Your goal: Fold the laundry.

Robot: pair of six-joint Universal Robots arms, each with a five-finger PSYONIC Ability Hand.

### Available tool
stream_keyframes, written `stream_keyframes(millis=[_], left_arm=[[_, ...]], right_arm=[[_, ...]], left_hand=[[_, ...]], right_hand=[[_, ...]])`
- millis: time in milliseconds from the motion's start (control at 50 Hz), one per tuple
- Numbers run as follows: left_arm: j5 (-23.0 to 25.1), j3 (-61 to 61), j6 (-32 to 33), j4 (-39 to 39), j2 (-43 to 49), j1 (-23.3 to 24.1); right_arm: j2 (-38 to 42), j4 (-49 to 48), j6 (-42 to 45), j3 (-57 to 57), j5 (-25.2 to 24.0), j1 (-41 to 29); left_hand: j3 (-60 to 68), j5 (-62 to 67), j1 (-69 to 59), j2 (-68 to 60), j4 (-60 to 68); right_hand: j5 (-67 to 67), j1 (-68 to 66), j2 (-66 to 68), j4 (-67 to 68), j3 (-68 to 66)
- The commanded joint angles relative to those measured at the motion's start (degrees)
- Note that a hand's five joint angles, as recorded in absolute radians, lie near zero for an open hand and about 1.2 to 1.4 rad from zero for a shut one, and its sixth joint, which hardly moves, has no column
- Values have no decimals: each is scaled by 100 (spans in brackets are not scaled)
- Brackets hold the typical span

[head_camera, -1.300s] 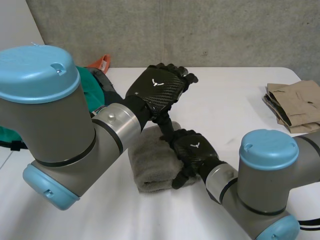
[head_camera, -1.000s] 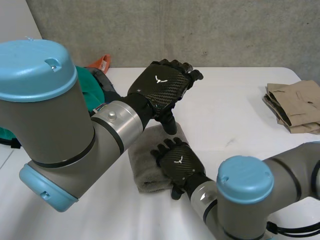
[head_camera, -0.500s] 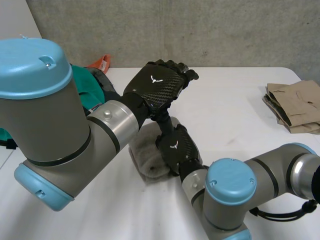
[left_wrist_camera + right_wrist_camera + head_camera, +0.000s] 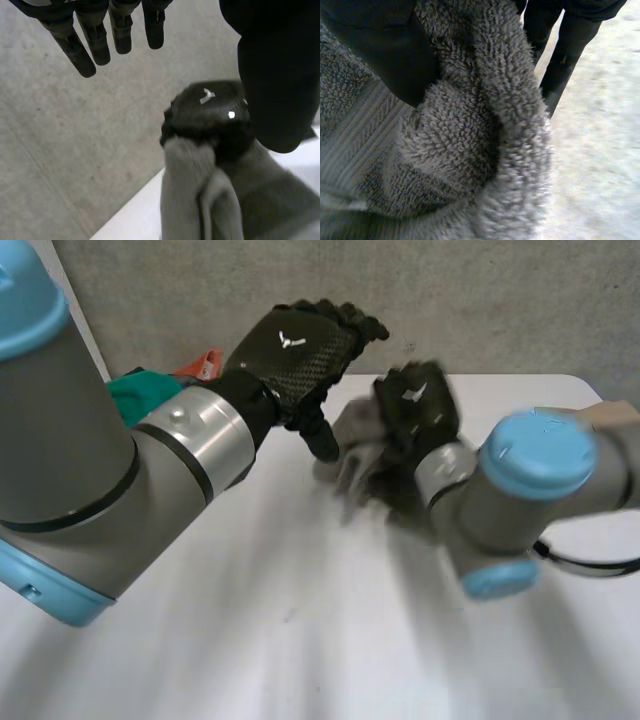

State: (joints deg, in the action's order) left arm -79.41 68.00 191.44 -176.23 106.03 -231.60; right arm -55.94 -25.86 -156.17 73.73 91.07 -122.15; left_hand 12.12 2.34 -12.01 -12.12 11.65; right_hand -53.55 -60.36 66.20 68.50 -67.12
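Observation:
A folded grey towel point(image 4: 350, 455) hangs above the white table point(image 4: 250, 620), gripped from above by my right hand point(image 4: 415, 405). In the right wrist view the towel's thick pile point(image 4: 470, 150) bunches under my right hand point(image 4: 385, 50), which curls round it. My left hand point(image 4: 300, 345) hovers just left of the towel with relaxed fingers and holds nothing. Seen from the left wrist, the straight fingers point(image 4: 95, 40) of my left hand point past my right hand point(image 4: 210, 115), which is clamped on the towel point(image 4: 200, 205).
A green cloth point(image 4: 140, 390) and an orange item point(image 4: 205, 365) lie at the table's back left. The corner of a tan folded stack point(image 4: 615, 412) peeks out behind my right arm. A concrete wall point(image 4: 500, 300) backs the table.
My right hand closed on the folded towel and swung it up off the table toward the back. My left hand rose slightly and stayed open.

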Motion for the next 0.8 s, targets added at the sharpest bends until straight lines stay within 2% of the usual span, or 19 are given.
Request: stream_keyframes(millis=[20,140,220,300,320,400,560,660,800], left_arm=[[-48,-410,-28,177,102,27],[-75,-437,-54,186,111,89],[-75,-410,-54,177,120,150],[-66,-375,-54,168,155,177],[-75,-358,-54,168,172,177],[-75,-244,-54,168,225,177],[-84,-15,-19,63,322,142],[-75,-32,-11,71,383,142],[-75,-50,-11,80,339,203]], right_arm=[[47,362,-89,-1297,-124,1016],[451,476,-185,-2458,-160,1922],[1005,757,-370,-3276,-291,2538],[1734,1021,-502,-3839,-712,3013],[2040,1082,-502,-3936,-966,3196],[2603,1048,-441,-3850,-1397,3601],[3291,521,-300,-3401,-1750,4323],[3089,389,-282,-2778,-2137,4551],[2615,-191,-335,-2127,-2181,4630]], left_hand=[[-212,-234,201,212,-165],[-212,-234,201,212,-165],[-212,-234,201,212,-165],[-212,-234,201,212,-165],[-212,-234,201,212,-165],[-212,-234,201,212,-165],[-212,-234,201,212,-165],[-212,-234,201,212,-165],[-212,-234,201,212,-165]], right_hand=[[-1645,-1964,1380,1150,-1288],[-1645,-1964,1380,1150,-1288],[-1645,-1964,1380,1150,-1288],[-1645,-1964,1380,1150,-1288],[-1645,-1964,1380,1150,-1288],[-1645,-1964,1380,1150,-1288],[-1645,-1964,1380,1150,-1288],[-1645,-1964,1380,1150,-1288],[-1645,-1964,1380,1150,-1288]])
